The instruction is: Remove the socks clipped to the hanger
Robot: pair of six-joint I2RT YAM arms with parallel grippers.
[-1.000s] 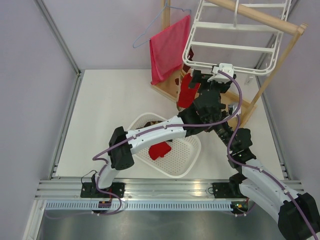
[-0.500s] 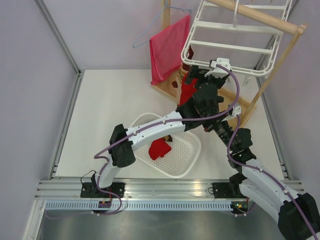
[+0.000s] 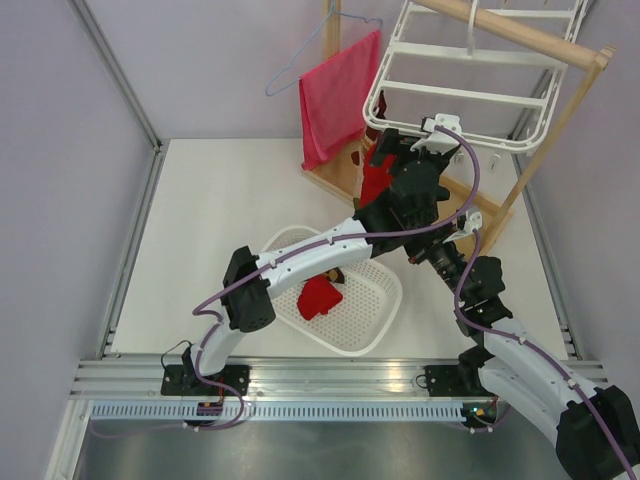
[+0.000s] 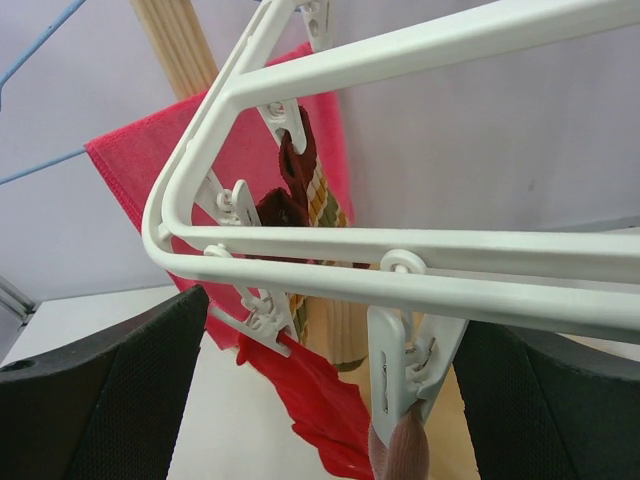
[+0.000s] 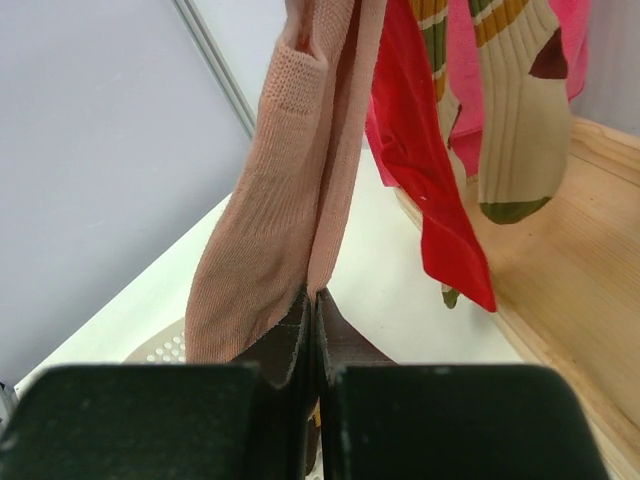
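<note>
White basket [image 3: 375, 305] holds 1 red sock [image 3: 320, 297]; right gripper [image 5: 312, 298] pinches pink sock [image 5: 265, 235]

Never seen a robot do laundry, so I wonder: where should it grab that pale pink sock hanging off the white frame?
Its lower part, coming up from below. The pale pink sock hangs narrow from a clip on the hanger, its bottom apart from the red sock beside it. The right gripper is shut on it there.
</note>
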